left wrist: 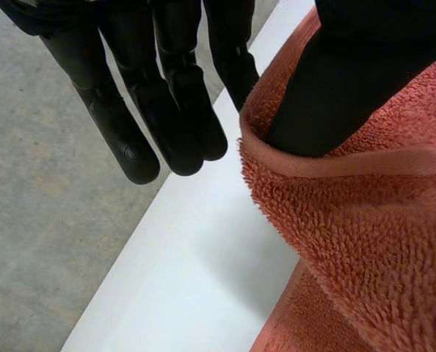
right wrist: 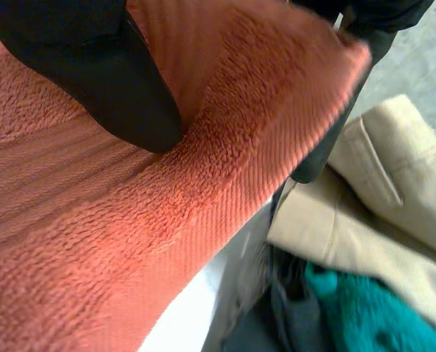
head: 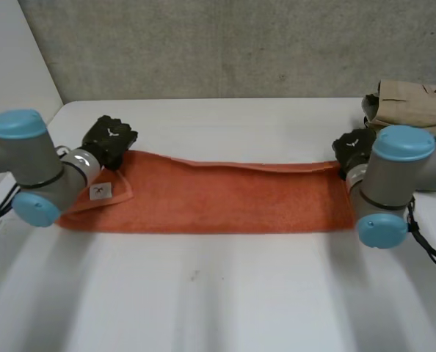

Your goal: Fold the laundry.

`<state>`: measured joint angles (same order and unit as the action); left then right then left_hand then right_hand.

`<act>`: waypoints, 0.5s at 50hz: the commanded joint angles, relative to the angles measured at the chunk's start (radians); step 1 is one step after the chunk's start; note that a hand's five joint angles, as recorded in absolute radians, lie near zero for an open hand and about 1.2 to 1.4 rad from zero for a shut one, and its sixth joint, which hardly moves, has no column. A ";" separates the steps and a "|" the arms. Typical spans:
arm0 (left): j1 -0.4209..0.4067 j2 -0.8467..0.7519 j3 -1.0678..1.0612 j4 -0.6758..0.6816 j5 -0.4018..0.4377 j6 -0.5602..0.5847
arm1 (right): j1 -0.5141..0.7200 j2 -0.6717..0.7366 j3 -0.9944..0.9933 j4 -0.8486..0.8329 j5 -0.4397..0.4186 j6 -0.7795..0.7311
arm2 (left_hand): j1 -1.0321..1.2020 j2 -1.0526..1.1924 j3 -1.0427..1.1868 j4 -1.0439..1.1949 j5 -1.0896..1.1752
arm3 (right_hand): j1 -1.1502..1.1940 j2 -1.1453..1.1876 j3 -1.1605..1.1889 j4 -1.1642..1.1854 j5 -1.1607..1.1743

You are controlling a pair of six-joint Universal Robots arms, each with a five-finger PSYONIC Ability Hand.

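Pinching towel (head: 218,198): right hand (head: 354,149); left hand (head: 109,139) relaxed.

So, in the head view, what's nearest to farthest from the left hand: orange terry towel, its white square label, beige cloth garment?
1. Orange terry towel: touching the left hand.
2. White square label: on the towel's folded corner.
3. Beige cloth garment: far right corner.
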<state>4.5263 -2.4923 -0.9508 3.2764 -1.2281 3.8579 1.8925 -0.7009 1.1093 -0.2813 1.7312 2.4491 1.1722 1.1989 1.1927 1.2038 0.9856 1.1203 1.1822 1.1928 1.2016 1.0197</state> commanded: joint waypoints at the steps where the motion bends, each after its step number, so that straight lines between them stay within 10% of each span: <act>1: -0.015 -0.091 0.113 -0.009 0.004 -0.015 | 0.028 0.118 -0.117 -0.044 0.066 -0.019 | 0.088 0.061 0.067 0.056 0.100 | -0.946 -1.008 -1.018 -1.027 -1.020; 3: -0.024 -0.089 0.116 -0.029 -0.005 -0.032 | 0.037 0.130 -0.129 -0.033 0.093 -0.030 | -0.998 -1.024 -1.018 -1.029 -0.986 | -0.946 -1.008 -1.018 -1.027 -1.020; 25: 0.065 0.369 -0.384 -0.011 0.111 -0.199 | 0.036 -0.304 0.260 0.063 -0.120 0.189 | -0.998 -1.024 -1.018 -1.029 -0.986 | -0.946 -1.008 -1.018 -1.027 -1.020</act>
<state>4.5601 -2.2161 -1.1861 3.2571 -1.1949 3.7033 1.9284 -0.9048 1.2662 -0.2659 1.6763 2.6179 0.1866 0.2057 0.2118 0.2018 0.0492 0.2259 0.2121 0.2062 0.2123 0.0481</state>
